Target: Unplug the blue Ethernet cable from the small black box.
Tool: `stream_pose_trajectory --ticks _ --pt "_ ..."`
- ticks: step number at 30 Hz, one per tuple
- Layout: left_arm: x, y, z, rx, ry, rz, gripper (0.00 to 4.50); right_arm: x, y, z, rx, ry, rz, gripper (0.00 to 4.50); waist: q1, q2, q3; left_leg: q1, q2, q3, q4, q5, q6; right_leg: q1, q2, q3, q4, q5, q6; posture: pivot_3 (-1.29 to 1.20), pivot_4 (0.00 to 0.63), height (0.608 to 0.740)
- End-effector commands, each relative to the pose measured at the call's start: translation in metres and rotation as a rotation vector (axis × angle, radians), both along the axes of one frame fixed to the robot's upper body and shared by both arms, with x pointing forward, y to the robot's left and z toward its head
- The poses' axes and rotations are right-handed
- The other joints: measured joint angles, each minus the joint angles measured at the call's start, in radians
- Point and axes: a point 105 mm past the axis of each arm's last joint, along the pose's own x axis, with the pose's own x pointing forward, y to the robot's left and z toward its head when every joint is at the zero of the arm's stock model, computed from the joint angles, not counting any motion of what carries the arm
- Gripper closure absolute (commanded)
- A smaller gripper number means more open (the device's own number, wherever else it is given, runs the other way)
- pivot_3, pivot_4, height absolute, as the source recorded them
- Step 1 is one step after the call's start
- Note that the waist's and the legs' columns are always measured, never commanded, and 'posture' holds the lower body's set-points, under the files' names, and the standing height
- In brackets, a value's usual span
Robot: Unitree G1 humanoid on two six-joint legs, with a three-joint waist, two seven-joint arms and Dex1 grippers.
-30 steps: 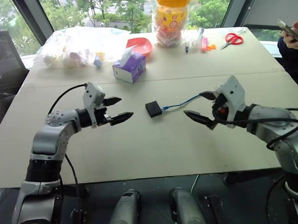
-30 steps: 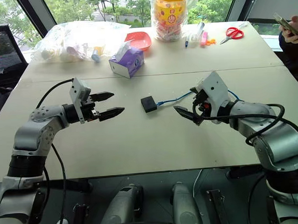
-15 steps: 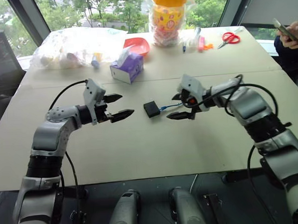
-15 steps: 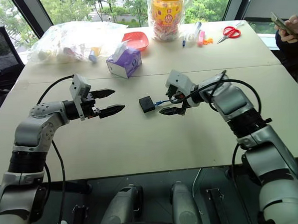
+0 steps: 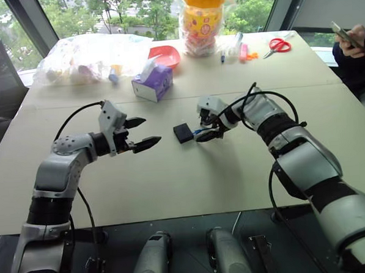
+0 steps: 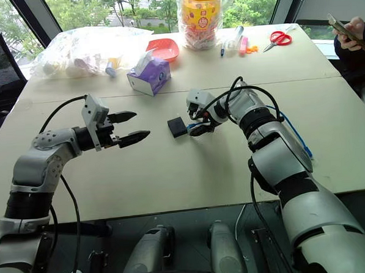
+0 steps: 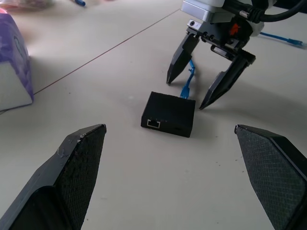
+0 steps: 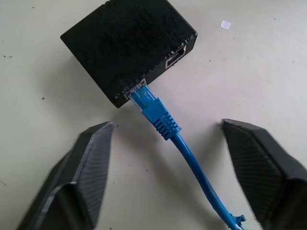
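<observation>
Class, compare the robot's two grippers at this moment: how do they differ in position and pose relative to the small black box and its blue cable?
The right gripper sits just to the right of the black box, its fingers either side of the blue cable; the left gripper hangs well apart from the box, around nothing. The right gripper points steeply down at the table; the left gripper points nearly level. Both are open and hold nothing.

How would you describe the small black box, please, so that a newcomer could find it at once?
Start at the big beige table and look to its middle, between the two grippers. The small black box lies flat there, nearer the right gripper. It alone has the blue Ethernet cable plugged into its side; the purple tissue box behind is larger.
</observation>
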Motion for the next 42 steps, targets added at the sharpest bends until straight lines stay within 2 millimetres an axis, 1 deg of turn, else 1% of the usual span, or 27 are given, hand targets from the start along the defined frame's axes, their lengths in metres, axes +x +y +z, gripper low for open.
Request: stream_pose_trajectory --ticks 1,2,3,4,5,7,9,11,13,14,16,21,23,27,30,36,37,38,39,40,42 --pt "0.003 0.003 0.019 -0.011 -0.069 0.013 0.0 -0.002 0.011 0.002 0.018 -0.013 0.055 2.81 -0.001 0.0 0.0 0.0 0.0 0.0 0.0 0.0 0.0 0.0 0.0 0.0 0.001 0.0 0.0 0.0 0.15 0.74" --pt "0.004 0.003 0.019 -0.018 -0.064 0.014 0.0 -0.002 0.01 0.001 0.014 -0.022 0.058 3.24 -0.001 0.0 0.0 0.0 0.0 0.0 0.0 0.0 0.0 0.0 0.0 0.0 0.001 0.0 0.0 0.0 0.15 0.74" --pt "0.004 0.002 0.019 -0.025 -0.058 0.012 0.0 -0.002 0.009 -0.001 0.01 -0.028 0.057 3.84 -0.001 0.0 0.0 0.0 0.0 0.0 0.0 0.0 0.0 0.0 0.0 0.0 0.002 0.0 0.0 0.0 0.15 0.74" --pt "0.004 0.001 0.019 -0.026 -0.054 0.006 0.0 -0.002 0.008 -0.002 0.011 -0.026 0.053 4.34 -0.002 0.0 0.0 0.001 0.0 0.0 0.0 0.0 0.0 0.0 0.0 0.0 0.003 0.0 0.0 0.0 0.15 0.74" --pt "0.005 0.001 0.019 -0.025 -0.051 0.002 0.0 -0.002 0.007 -0.003 0.013 -0.024 0.051 4.46 -0.003 0.0 0.0 0.001 0.0 0.0 0.0 0.0 0.0 0.0 0.0 0.0 0.003 0.0 0.0 0.0 0.15 0.74" --pt "0.006 -0.001 0.019 -0.021 -0.047 -0.011 0.0 -0.002 0.006 -0.004 0.024 -0.024 0.045 4.46 -0.004 0.0 0.0 0.002 0.0 0.0 0.0 0.0 -0.001 0.0 0.0 0.0 0.005 0.0 0.0 0.0 0.15 0.74" --pt "0.008 -0.005 0.018 -0.033 -0.037 -0.021 0.0 0.0 0.004 -0.002 0.024 -0.082 0.051 4.46 -0.004 0.0 0.0 0.002 0.0 0.0 0.0 0.001 -0.001 0.0 0.0 0.0 0.005 0.0 0.0 0.0 0.15 0.74" --pt "0.012 -0.013 0.019 -0.093 0.006 -0.034 0.0 0.013 -0.006 0.016 0.025 -0.342 0.017 4.46 0.003 0.0 0.0 0.003 0.0 0.0 0.0 0.001 -0.001 0.001 0.0 0.0 0.006 0.0 0.0 0.0 0.15 0.74" --pt "0.014 -0.02 0.02 -0.13 0.04 -0.057 0.0 0.013 -0.015 0.037 0.044 -0.572 -0.005 4.46 0.013 0.0 0.0 0.003 -0.001 -0.002 0.001 0.001 -0.002 0.001 -0.001 0.0 0.006 0.0 0.0 0.0 0.15 0.74" --pt "0.015 -0.022 0.02 -0.141 0.054 -0.067 0.0 0.009 -0.019 0.044 0.037 -0.658 -0.007 4.46 0.013 0.0 0.0 0.002 -0.001 -0.002 0.001 0.001 -0.001 0.001 -0.001 0.0 0.006 -0.001 0.0 0.0 0.15 0.74" --pt "0.017 -0.028 0.022 -0.172 0.083 -0.09 0.0 -0.01 -0.021 0.055 0.041 -0.808 0.032 4.46 0.01 0.0 0.0 0.001 -0.002 -0.001 0.001 0.001 -0.001 0.0 -0.002 0.001 0.006 -0.001 0.001 0.0 0.15 0.74" --pt "0.026 -0.04 0.032 -0.258 0.13 -0.132 0.0 -0.055 -0.017 0.067 0.044 -1.018 0.092 4.46 -0.001 -0.001 0.0 0.001 -0.002 0.0 0.001 0.001 -0.001 0.0 0.0 0.001 0.006 -0.001 0.002 0.0 0.15 0.74" --pt "0.028 -0.046 0.037 -0.283 0.136 -0.15 0.0 -0.069 -0.011 0.069 0.046 -1.068 0.125 4.46 0.002 -0.001 0.0 0.002 -0.001 0.0 0.002 0.001 -0.001 0.0 0.0 0.001 0.007 -0.001 0.001 0.0 0.15 0.74" --pt "0.024 -0.061 0.042 -0.313 0.145 -0.209 0.0 -0.087 0.007 0.074 0.065 -1.117 0.177 4.46 0.004 -0.001 0.0 0.003 0.0 0.001 0.004 0.001 -0.001 0.002 0.0 0.001 0.007 -0.001 0.001 0.0 0.15 0.74" --pt "0.021 -0.066 0.044 -0.321 0.143 -0.235 0.0 -0.093 0.013 0.074 0.057 -1.124 0.204 4.46 0.008 -0.001 0.0 0.003 0.0 0.0 0.005 0.001 -0.001 0.002 0.0 0.001 0.007 -0.002 0.001 0.0 0.15 0.74" --pt "0.018 -0.074 0.048 -0.348 0.144 -0.259 0.0 -0.095 0.018 0.075 0.046 -1.142 0.227 4.46 0.011 -0.001 0.0 0.003 0.001 0.0 0.005 0.001 -0.001 0.003 -0.001 0.001 0.006 -0.003 -0.002 0.0 0.15 0.74" --pt "0.018 -0.074 0.049 -0.353 0.144 -0.263 0.41 -0.096 0.018 0.075 0.046 -1.142 0.23 4.5 0.011 -0.001 0.0 0.003 0.001 0.0 0.005 0.001 -0.001 0.003 -0.001 0.001 0.006 -0.003 -0.002 0.0 0.15 0.74" --pt "0.017 -0.075 0.049 -0.359 0.144 -0.266 0.55 -0.096 0.019 0.074 0.045 -1.141 0.233 4.5 0.01 -0.001 0.0 0.003 0.001 0.0 0.005 0.001 -0.001 0.003 -0.001 0.001 0.006 -0.003 -0.002 0.0 0.15 0.74" --pt "0.017 -0.075 0.049 -0.362 0.144 -0.269 0.89 -0.096 0.019 0.074 0.046 -1.14 0.234 4.5 0.01 -0.001 0.0 0.003 0.001 0.0 0.005 0.001 -0.001 0.003 -0.001 0.001 0.006 -0.003 -0.002 0.0 0.15 0.74" --pt "0.016 -0.075 0.05 -0.364 0.144 -0.271 1.46 -0.097 0.019 0.074 0.047 -1.14 0.235 4.5 0.01 -0.001 0.0 0.003 0.001 0.0 0.005 0.001 -0.001 0.003 -0.001 0.001 0.006 -0.003 -0.002 0.0 0.15 0.74" --pt "0.015 -0.074 0.05 -0.369 0.143 -0.272 2.34 -0.097 0.019 0.075 0.047 -1.139 0.237 4.5 0.01 -0.001 0.001 0.003 0.001 0.0 0.005 0.001 -0.001 0.003 -0.001 0.001 0.006 -0.003 -0.002 0.0 0.15 0.74"
